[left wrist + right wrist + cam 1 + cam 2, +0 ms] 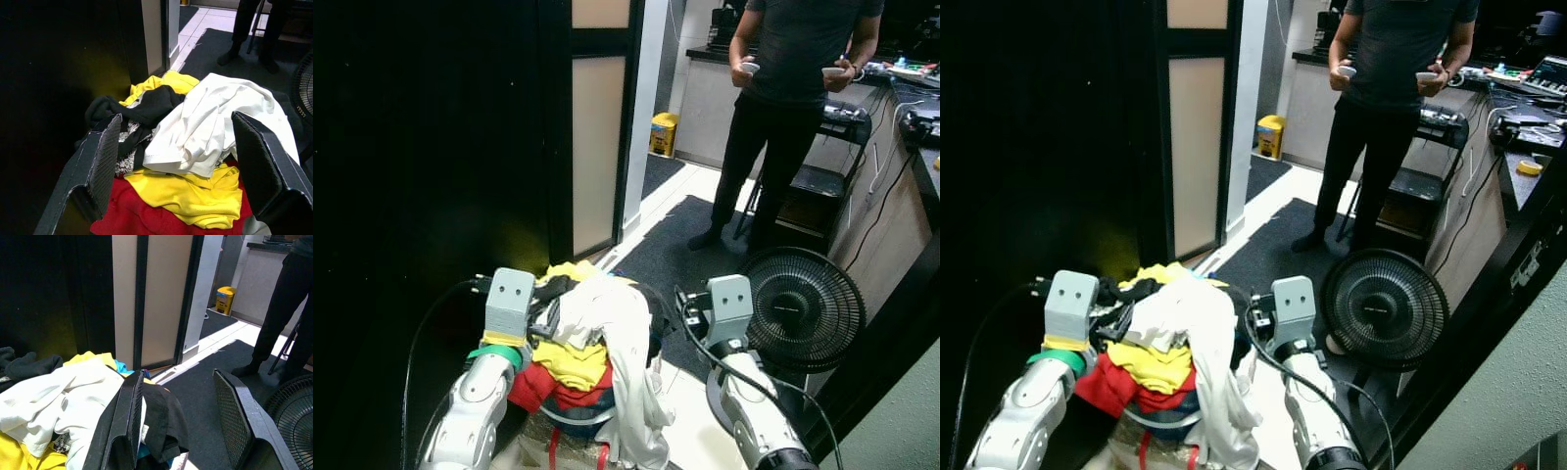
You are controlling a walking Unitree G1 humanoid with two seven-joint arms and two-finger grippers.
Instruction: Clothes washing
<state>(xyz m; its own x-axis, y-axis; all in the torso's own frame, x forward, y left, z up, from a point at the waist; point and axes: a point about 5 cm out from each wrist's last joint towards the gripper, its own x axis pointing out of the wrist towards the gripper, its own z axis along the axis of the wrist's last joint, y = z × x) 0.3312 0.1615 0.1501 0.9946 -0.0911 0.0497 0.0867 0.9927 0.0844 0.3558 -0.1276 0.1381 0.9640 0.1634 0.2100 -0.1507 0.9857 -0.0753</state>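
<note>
Item: clothes heap (pixel 592 343), piled in a basket (pixel 563 431) between both arms, flanked by left gripper (pixel 181 161) and right gripper (pixel 178 421), jaws of each held apart; load is judged best carried level, white shirt (pixel 626 382) kept from slipping over the side.

Head eyes look down; wrist views sit close, sharing the clothes pile (pixel 592 343).

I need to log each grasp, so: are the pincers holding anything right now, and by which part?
It looks like both open pincers hold nothing: left pincer and right pincer flank the clothes pile.
</note>
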